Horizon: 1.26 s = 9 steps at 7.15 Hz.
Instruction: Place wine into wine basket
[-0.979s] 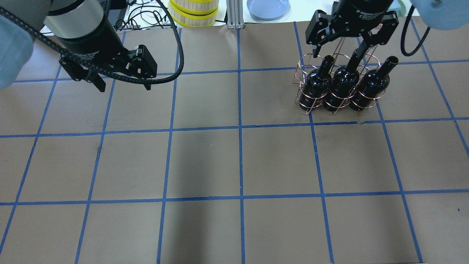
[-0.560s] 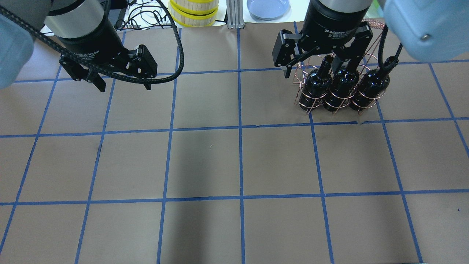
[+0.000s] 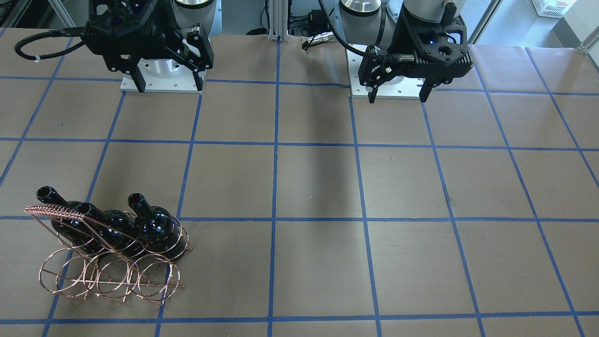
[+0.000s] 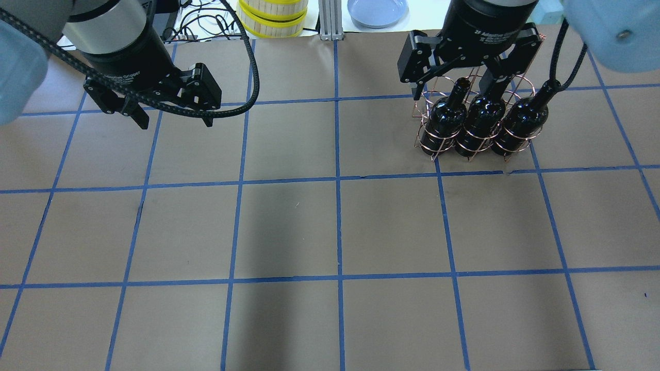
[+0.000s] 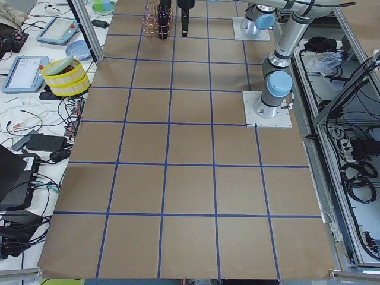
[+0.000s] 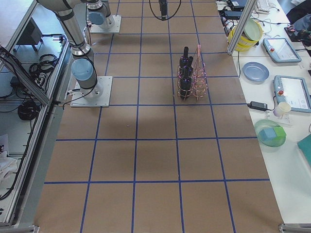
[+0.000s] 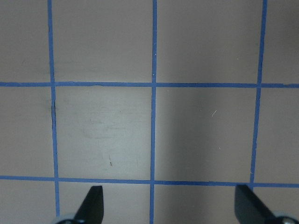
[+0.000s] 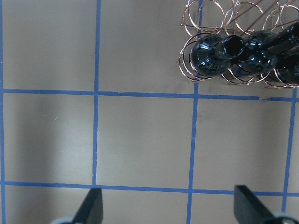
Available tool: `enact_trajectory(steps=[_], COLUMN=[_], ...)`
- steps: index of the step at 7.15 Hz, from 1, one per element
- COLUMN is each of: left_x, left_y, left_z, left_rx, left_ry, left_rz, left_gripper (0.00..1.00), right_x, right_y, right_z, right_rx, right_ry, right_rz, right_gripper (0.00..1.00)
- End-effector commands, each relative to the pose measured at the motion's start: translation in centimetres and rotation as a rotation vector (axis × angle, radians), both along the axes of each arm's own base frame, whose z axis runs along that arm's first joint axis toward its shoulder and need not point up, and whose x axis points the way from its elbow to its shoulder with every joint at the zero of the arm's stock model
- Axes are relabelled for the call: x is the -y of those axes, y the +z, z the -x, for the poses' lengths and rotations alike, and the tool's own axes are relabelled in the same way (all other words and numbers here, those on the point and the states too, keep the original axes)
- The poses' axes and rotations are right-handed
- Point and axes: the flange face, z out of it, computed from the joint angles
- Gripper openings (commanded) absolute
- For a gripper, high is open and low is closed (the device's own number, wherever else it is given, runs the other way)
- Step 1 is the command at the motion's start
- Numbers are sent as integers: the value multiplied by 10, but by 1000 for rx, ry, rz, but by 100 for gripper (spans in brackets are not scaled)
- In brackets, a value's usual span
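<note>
Three glossy black wine bottles [image 4: 443,121] [image 4: 482,117] [image 4: 521,121] lean side by side in the copper wire wine basket [image 4: 426,96] at the far right of the table. The front-facing view shows the bottles [image 3: 150,225] behind the basket's rings [image 3: 107,276] and its coil-wrapped handle [image 3: 54,211]. My right gripper [image 4: 459,87] hangs open and empty, high above the table; its wrist view looks down on the bottles [image 8: 208,53] at the upper right. My left gripper [image 4: 174,121] is open and empty over bare table on the left.
Beyond the far table edge stand a yellow-banded round box [image 4: 272,18] and a blue plate [image 4: 377,11]. The brown table [image 4: 330,226] carries a blue tape grid. Both arm bases [image 3: 159,77] [image 3: 393,89] sit at the robot's edge.
My right gripper swung left over the basket, then drifted back a little to the right, staying open. The bottles, basket and left arm have not moved.
</note>
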Motion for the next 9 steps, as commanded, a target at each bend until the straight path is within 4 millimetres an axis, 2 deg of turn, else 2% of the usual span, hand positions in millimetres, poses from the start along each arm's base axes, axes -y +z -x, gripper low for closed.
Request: enact_trajectory(steps=[1, 2, 5, 8, 9], left_x=[0, 0, 0, 0, 0], left_y=[0, 0, 0, 0, 0], left_z=[0, 0, 0, 0, 0], left_rx=[0, 0, 0, 0, 0], left_ry=[-1, -1, -1, -1, -1], left_rz=[-1, -1, -1, -1, -1], left_gripper=[100, 100, 100, 100, 100], right_x=[6, 2, 6, 11, 12], right_y=[4, 10, 15, -5, -25], right_z=[18, 22, 42, 42, 44], right_rx=[-4, -7, -5, 2, 0], right_ry=[-35, -41, -96, -112, -123], right_rz=[12, 28, 46, 22, 22], right_gripper=[91, 99, 100, 100, 100])
